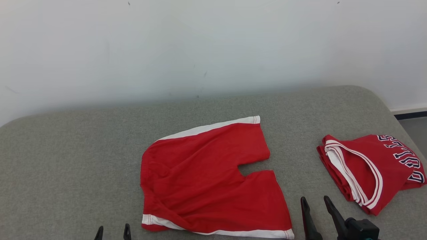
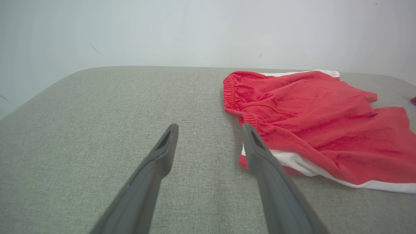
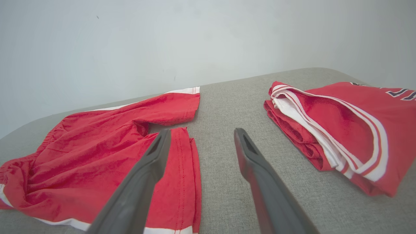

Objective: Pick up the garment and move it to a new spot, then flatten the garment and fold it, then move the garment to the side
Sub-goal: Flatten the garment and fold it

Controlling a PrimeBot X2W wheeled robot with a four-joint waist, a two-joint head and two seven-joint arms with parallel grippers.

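Head view: a pair of red shorts (image 1: 206,173) lies spread on the grey cloth-covered tabletop (image 1: 66,150), about midway between its left and right edges and close to the near edge. The waistband faces the left edge and the two legs point toward the right edge, with a white stripe along the far side and another along the near side. A folded red jersey (image 1: 367,166) with white trim and dark lettering lies well apart from them, near the right edge. A pale wall (image 1: 200,43) rises behind the far edge. The left gripper (image 1: 113,226) shows at the near edge just left of the shorts, fingers apart. The right gripper (image 1: 314,198) stands between shorts and jersey, fingers spread, nothing between them.

Left wrist view: the two dark fingers stand wide apart over bare cloth. One tip lies beside the waistband's near corner; it does not touch the shorts.

Right wrist view: the fingers are spread and empty. One overlaps the nearer leg's hem, the other is over bare tabletop, with the jersey beyond it.
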